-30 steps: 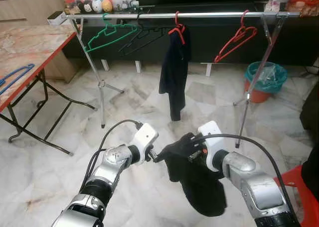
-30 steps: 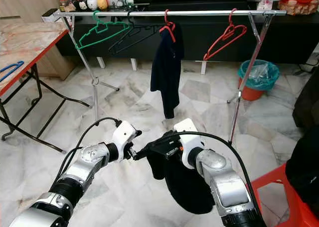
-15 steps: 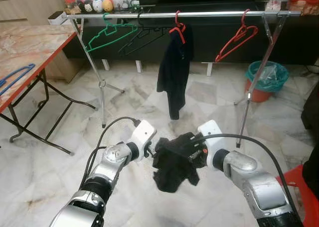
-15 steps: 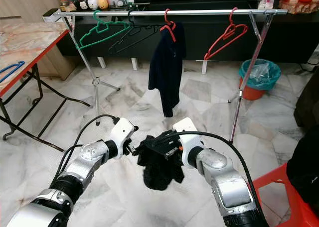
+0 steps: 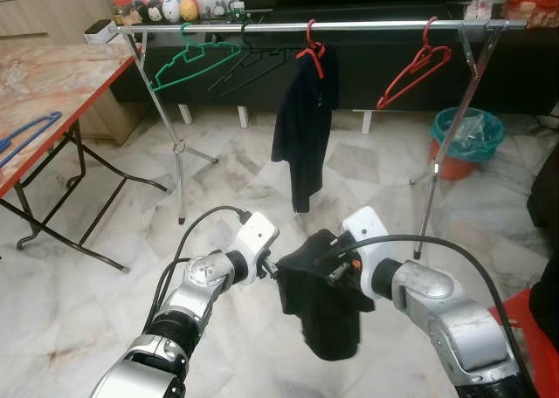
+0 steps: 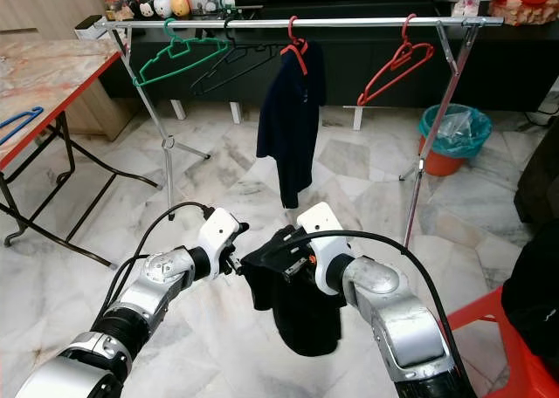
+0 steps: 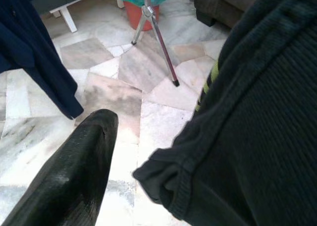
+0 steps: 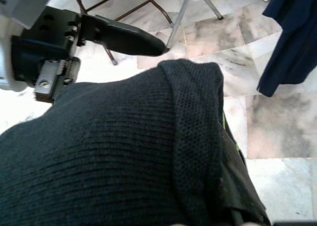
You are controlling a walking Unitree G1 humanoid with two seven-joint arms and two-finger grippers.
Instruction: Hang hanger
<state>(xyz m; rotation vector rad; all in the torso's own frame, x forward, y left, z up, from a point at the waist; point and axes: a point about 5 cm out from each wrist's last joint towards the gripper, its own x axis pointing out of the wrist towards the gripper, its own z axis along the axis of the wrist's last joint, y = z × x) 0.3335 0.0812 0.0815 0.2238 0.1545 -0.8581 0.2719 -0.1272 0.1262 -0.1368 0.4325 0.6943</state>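
Our right hand (image 5: 336, 271) grips the black garment (image 5: 323, 302) draped over it; our left hand (image 5: 278, 270), fingers apart, reaches its edge, probably to spread it, with the rail (image 5: 349, 24) ahead.

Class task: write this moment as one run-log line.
right gripper: holding black garment | left gripper: at garment edge | rail: navy garment hung | stage: not yet hung

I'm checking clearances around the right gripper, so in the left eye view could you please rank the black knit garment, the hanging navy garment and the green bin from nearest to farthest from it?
From the right gripper:
1. Black knit garment, draped over the gripper itself.
2. Hanging navy garment, ahead on the rail, on a red hanger.
3. Green bin, far right, beyond the rail's leg.
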